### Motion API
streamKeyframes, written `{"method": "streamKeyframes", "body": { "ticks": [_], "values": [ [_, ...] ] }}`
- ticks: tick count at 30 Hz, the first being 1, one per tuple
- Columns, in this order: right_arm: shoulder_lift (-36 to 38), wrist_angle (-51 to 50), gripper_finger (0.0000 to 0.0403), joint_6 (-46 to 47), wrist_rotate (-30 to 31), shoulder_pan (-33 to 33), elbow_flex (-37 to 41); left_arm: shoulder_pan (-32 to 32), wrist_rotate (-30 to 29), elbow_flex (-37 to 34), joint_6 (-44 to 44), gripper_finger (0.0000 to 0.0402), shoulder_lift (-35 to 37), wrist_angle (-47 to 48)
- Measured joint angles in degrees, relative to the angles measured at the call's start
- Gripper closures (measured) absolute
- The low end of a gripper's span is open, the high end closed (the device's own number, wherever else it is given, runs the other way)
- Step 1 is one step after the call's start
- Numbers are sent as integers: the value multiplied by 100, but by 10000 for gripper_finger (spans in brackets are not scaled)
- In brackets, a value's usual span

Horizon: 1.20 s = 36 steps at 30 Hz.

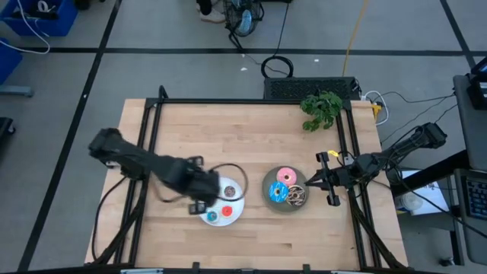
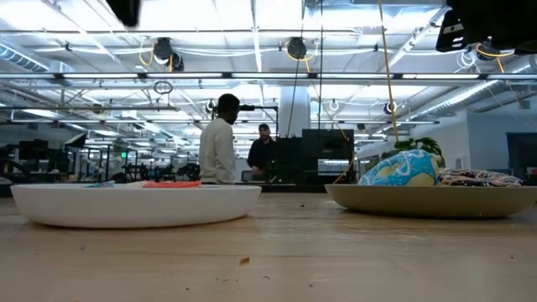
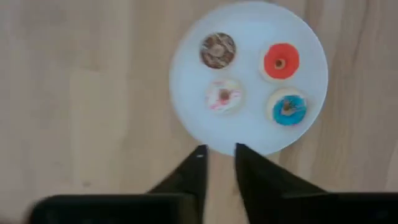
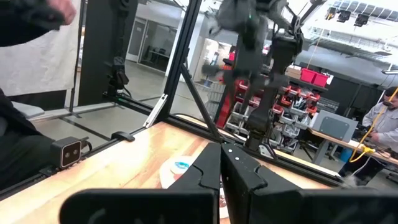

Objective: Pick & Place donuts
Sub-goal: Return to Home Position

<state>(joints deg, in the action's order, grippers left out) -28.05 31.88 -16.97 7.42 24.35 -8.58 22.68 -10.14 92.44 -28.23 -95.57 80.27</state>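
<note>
Fingers of the left gripper (image 3: pixel 219 152) stand a narrow gap apart and hold nothing, hanging above the counter (image 1: pixel 251 133) at the rim of the white plate (image 3: pixel 249 25). Four mini rings lie flat on that plate, none touching another: the brown mini donut (image 3: pixel 217 50) and the red mini donut (image 3: pixel 281 61) form one pair, and the white mini donut (image 3: pixel 224 96) and the blue mini donut (image 3: pixel 286 107) form the pair nearer the fingers. Just beside the white plate, to its right in the high view, sits the grey plate (image 1: pixel 267 183). It carries the three larger rings packed close together: the pink donut (image 1: pixel 287 176), the blue sprinkled donut (image 1: pixel 278 192) and the dark brown drizzled donut (image 1: pixel 297 194). In the low view the blue sprinkled donut leans tilted on the grey plate. The right gripper (image 4: pixel 222 152) hovers just beside the grey plate, on the side away from the white one, its fingers pressed together and empty. A green plant (image 1: pixel 322 109) rests at the counter's back edge — well apart from both plates. Beyond the counter, a person in a light top (image 2: pixel 218 151) and a person in dark clothes (image 2: pixel 264 151) stand in the room.
</note>
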Motion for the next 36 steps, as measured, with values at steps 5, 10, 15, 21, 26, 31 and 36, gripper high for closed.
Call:
{"method": "streamKeyframes", "body": {
  "ticks": [5,10,15,21,26,31,36],
  "values": [
    [2,0,403,0,0,1,1,593,-1881,-256,283,392,1212,-170],
    [0,-2,403,0,0,1,0,751,-2721,-1908,572,397,3056,-1551],
    [0,1,403,-232,1,1,0,188,-2844,-4117,2027,397,4968,-4621],
    [4,223,403,-101,810,1,0,-763,-1385,-5585,3371,398,6350,-6207],
    [2,206,403,-114,607,-1,0,-1146,-779,-6243,3544,399,7722,-6470],
    [4,221,403,-100,751,-177,82,-1445,-339,-7155,4026,399,8532,-7100],
    [13,1216,403,166,754,-593,677,-1630,275,-7770,4176,400,8716,-8079]
  ]
}}
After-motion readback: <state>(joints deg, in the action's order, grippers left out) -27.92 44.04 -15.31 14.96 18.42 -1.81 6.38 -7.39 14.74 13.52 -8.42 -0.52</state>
